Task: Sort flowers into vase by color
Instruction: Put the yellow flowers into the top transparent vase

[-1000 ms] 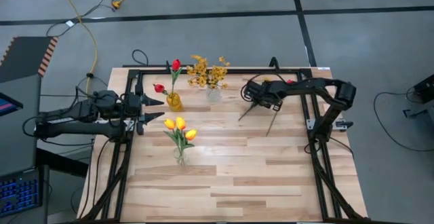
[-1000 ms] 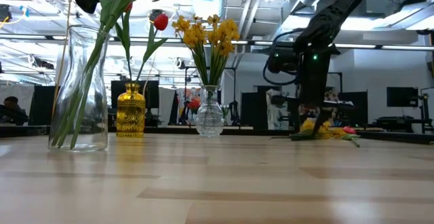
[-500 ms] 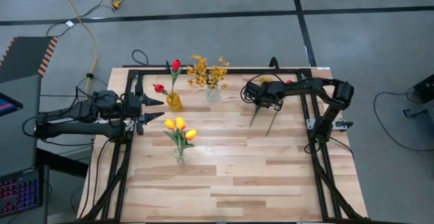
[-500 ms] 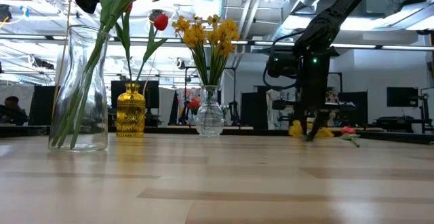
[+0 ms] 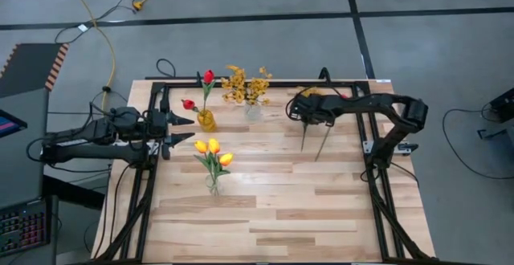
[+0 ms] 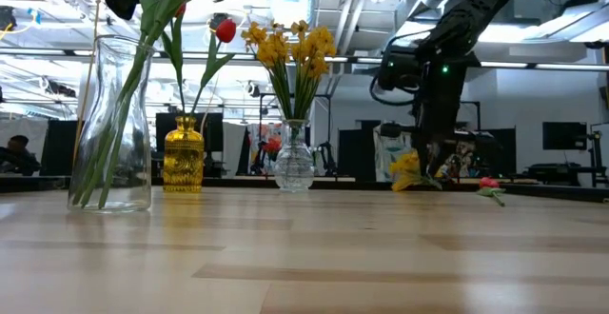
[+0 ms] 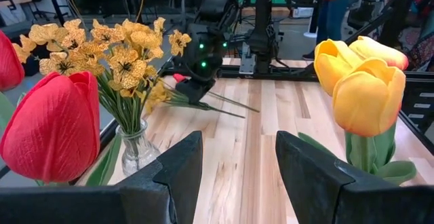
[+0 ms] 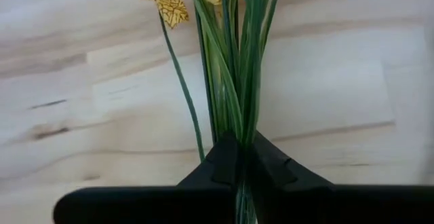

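The tabletop [image 5: 273,209] is pale wood in butcher-block strips, smooth with a soft sheen. All three glass vases are glossy — two clear [image 6: 112,124], one amber and ribbed [image 6: 185,159]. The red tulip [image 7: 54,125] has a matt, cloth-like weave; the mustard blossoms [image 7: 122,51] look papery. The left tool [image 7: 237,176] is matt black plastic.
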You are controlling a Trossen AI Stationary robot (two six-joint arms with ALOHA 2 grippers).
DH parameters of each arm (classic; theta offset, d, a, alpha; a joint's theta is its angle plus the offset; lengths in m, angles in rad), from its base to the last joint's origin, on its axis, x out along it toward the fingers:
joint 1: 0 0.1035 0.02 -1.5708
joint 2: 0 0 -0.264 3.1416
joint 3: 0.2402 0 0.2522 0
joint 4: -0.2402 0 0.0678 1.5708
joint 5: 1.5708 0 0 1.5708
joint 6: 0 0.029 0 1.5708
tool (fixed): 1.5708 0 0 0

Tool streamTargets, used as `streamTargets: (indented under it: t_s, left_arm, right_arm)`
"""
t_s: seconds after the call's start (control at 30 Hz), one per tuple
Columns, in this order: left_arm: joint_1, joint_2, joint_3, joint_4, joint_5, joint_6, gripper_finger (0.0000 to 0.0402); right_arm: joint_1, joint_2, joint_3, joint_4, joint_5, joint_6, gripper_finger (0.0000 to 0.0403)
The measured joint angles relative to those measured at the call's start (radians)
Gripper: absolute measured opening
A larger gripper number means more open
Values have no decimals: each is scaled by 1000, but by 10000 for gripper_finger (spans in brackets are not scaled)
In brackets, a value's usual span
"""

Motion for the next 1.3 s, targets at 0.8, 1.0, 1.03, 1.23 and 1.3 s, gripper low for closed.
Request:
streamTargets:
  t_s: [0.8,1.0,1.03,1.23,1.3]
  left_arm:
    - [0,0,0,29,0,0,176]
    - [0,0,0,29,-1,0,176]
    - [0,0,0,29,-1,0,176]
    - [0,0,0,29,-1,-8,176]
    - [0,0,0,29,-1,-8,176]
  right_arm:
    - [185,-450,2,312,290,-548,43]
    - [201,-439,3,546,200,-775,43]
    - [193,-439,2,570,165,-804,43]
    - [134,-439,3,703,-12,-922,43]
    - [117,-439,3,745,-60,-954,43]
